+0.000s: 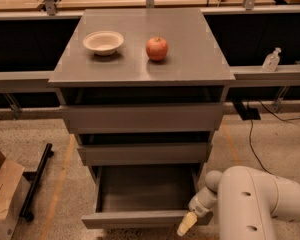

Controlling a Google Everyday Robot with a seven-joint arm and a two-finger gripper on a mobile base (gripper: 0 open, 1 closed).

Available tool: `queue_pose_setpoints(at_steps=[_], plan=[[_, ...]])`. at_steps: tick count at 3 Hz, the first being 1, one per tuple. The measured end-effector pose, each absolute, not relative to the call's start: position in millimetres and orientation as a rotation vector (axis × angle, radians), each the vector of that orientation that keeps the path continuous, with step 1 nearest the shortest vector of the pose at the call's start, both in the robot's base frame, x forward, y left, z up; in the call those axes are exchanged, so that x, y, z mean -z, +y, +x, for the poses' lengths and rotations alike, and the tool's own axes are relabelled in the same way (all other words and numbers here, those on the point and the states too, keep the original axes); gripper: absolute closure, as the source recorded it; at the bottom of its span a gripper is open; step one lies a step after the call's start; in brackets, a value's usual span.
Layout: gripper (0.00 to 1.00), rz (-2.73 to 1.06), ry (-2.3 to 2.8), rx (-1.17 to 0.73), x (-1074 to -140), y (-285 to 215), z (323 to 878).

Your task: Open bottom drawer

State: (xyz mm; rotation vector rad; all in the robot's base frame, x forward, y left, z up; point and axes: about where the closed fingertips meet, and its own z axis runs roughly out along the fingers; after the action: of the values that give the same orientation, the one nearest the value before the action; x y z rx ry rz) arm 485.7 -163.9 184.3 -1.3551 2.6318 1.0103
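The bottom drawer (140,218) is the lowest of three grey drawers in the grey cabinet. It stands pulled out toward me, and its empty grey box inside (145,189) shows. My gripper (187,224) sits at the right end of the drawer's front panel, at the bottom of the view, on the end of my white arm (255,204). Its cream-coloured fingertip touches or lies just in front of the panel's right corner.
The middle drawer (145,153) and top drawer (142,117) stick out slightly. On the cabinet top (190,59) stand a white bowl (103,42) and a red apple (157,48). A cardboard box (5,194) and a black bar (36,181) lie at left. A cable (250,134) trails at right.
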Motion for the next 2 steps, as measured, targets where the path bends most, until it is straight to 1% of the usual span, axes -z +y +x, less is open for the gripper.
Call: queue_pose_setpoints(at_steps=[1, 2], plan=[[0.0, -1.398, 2.704, -1.043, -198.4, -166.9, 448.9], [0.0, -1.427, 2.685, -0.99, -223.4, -167.4, 438.9]])
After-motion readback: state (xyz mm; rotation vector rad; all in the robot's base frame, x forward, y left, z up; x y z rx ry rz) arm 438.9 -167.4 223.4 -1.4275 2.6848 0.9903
